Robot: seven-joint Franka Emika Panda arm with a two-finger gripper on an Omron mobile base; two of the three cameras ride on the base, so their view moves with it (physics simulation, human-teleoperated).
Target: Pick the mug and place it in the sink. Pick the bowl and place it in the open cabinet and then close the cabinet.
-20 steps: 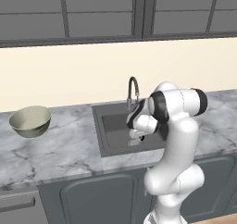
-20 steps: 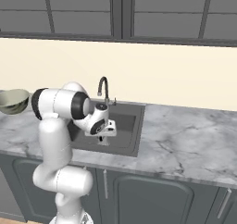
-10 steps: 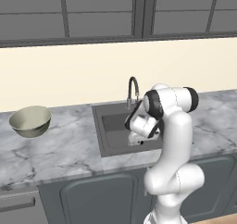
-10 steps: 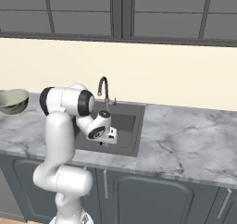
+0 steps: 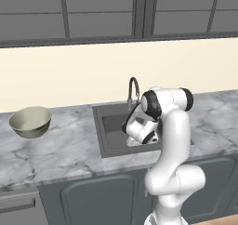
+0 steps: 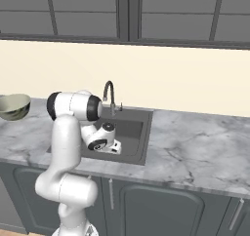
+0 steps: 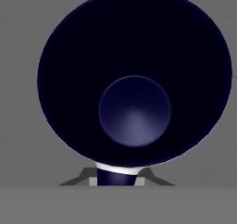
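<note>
Hand view: the mug [image 7: 134, 79] is seen gripped by its handle in the nearly closed gripper [image 7: 115, 177], lowered over the last second deeper into the sink [image 5: 109, 126], so release is judged near, while the bowl [image 5: 30, 122] is left on the counter [image 5: 60, 149].

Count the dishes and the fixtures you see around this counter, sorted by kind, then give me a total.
Mugs: 1, the mug, navy inside
Bowls: 1, the bowl on the counter
Sinks: 1, the sink
Faucets: 1, the faucet
Total: 4
</note>
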